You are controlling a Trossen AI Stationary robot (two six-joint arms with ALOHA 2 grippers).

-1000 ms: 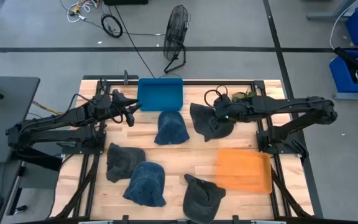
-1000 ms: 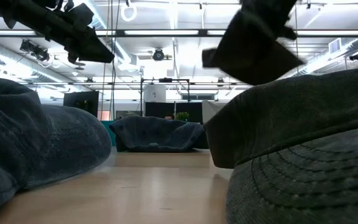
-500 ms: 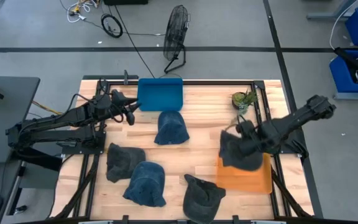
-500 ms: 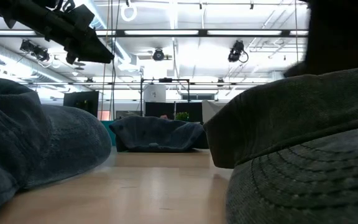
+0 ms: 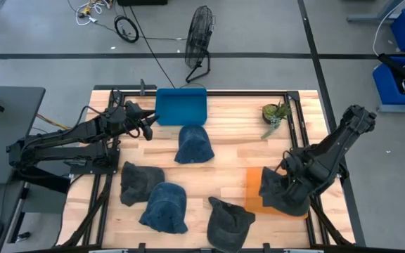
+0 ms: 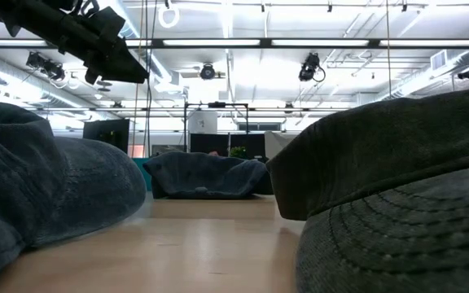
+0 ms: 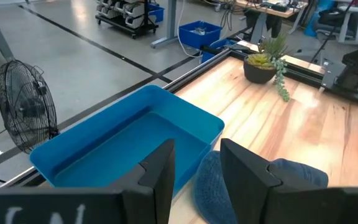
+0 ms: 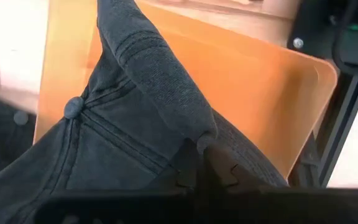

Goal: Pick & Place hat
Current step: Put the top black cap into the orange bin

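Observation:
My right gripper (image 5: 285, 181) is shut on a dark grey hat (image 5: 282, 197) above the orange tray (image 5: 252, 190) at the table's near right. In the right wrist view the hat (image 8: 123, 143) spreads out below the gripper (image 8: 207, 168), its top button (image 8: 73, 107) showing, with the tray (image 8: 260, 93) beneath it. My left gripper (image 5: 146, 131) waits open near the far left, raised above the table; its wrist view has it (image 7: 197, 174) before the blue bin (image 7: 135, 143) and a blue hat (image 7: 229, 186). My right gripper pinches a raised fold of the hat's crown (image 8: 191, 127) between its two fingers, coming from above and pointing down. The hat hangs spread below the fingers over the orange tray. Whether it touches the tray I cannot tell.
A blue hat (image 5: 193, 144) lies mid-table by the blue bin (image 5: 181, 107). Near the front edge lie a dark grey hat (image 5: 140, 183), a blue hat (image 5: 165, 207) and a dark grey cap (image 5: 229, 221). A small plant (image 5: 276, 114) stands at the far right.
My right gripper has carried the dark grey hat from the far middle of the table toward the near right edge and down over the orange tray. In the low view the hat has dropped out of sight behind the near cap. The gripper has stayed shut.

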